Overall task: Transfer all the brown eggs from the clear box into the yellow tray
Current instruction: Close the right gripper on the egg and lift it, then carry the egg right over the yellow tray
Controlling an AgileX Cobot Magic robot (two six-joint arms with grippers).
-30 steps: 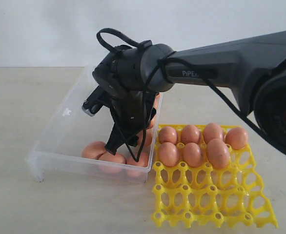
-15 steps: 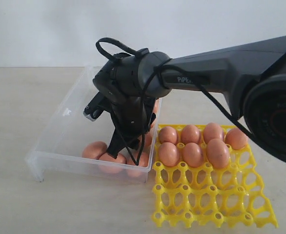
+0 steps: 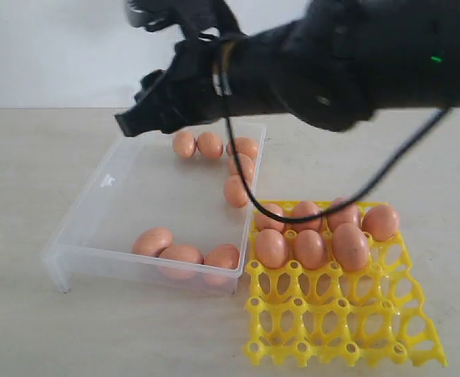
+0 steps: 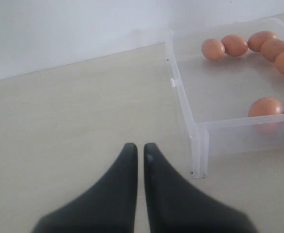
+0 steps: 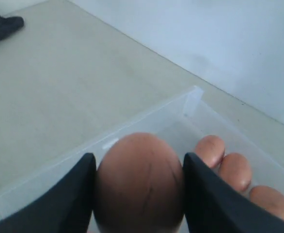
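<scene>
My right gripper (image 5: 138, 187) is shut on one brown egg (image 5: 138, 179), held high above the clear box (image 5: 147, 116). In the exterior view the right arm (image 3: 308, 55) fills the top, blurred, and the held egg is hidden there. The clear box (image 3: 81, 212) holds several brown eggs: a curved row at the back (image 3: 209, 144) and three at its front wall (image 3: 181, 255). The yellow tray (image 3: 332, 322) lies to the right of the box, with several eggs (image 3: 309, 249) in its two far rows. My left gripper (image 4: 139, 148) is shut and empty over the bare table beside a box corner (image 4: 199, 145).
The beige table (image 3: 26, 157) runs around the box and tray, with a white wall (image 3: 57, 47) behind. The tray's near rows of cells (image 3: 324, 345) hold nothing. A dark object (image 5: 1, 24) shows at the far edge of the right wrist view.
The right arm has risen from among the front eggs in the box to high above it, taking one egg up. The left gripper was already shut and has not moved.
</scene>
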